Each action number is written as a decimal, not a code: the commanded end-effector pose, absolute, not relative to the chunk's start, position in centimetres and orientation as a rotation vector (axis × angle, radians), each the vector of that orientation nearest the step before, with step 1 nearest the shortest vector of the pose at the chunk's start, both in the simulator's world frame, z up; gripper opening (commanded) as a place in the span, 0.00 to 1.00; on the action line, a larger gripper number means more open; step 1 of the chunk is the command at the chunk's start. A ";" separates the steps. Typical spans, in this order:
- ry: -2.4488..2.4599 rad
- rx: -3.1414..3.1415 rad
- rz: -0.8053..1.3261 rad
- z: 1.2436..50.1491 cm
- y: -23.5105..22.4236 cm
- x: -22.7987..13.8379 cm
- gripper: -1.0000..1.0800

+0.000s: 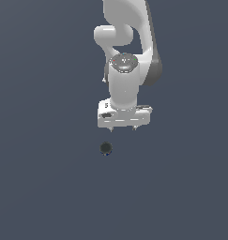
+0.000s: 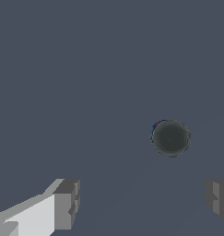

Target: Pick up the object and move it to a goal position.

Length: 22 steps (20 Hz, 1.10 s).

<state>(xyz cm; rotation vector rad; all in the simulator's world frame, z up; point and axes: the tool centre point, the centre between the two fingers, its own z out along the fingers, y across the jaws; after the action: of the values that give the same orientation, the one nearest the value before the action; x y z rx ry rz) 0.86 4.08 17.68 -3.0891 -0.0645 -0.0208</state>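
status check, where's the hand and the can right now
Hand open, empty, fingers spread wide. Can apart from the hand, ungrasped, not between the fingers. Nothing in the way.

**Hidden, cropped and indistinct items**

Arm (image 1: pixel 129 42): upper links cut off by the top edge of the exterior view; base not shown.

Gripper (image 1: pixel 122 127): in the exterior view only two short finger stubs show below the hand. In the wrist view both fingers (image 2: pixel 67 205) are cropped by the frame edges, one almost wholly.

Can (image 1: pixel 106 148): too small in the exterior view to tell surface detail; the blue rim trace is faint. Whether it rests on a surface cannot be told.
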 end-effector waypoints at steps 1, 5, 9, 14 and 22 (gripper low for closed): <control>-0.062 -3.088 -0.021 17.7 4.1 0.9 0.96; -0.060 -3.088 -0.021 17.7 4.1 0.9 0.96; -0.089 -3.090 -0.021 17.4 3.9 0.9 0.96; -0.166 -3.093 -0.021 16.7 3.3 1.1 0.96; -0.387 -3.088 -0.020 14.5 1.7 1.6 0.96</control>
<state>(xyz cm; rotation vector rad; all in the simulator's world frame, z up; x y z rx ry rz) 1.52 2.06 15.01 -3.0903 -0.3383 -0.0208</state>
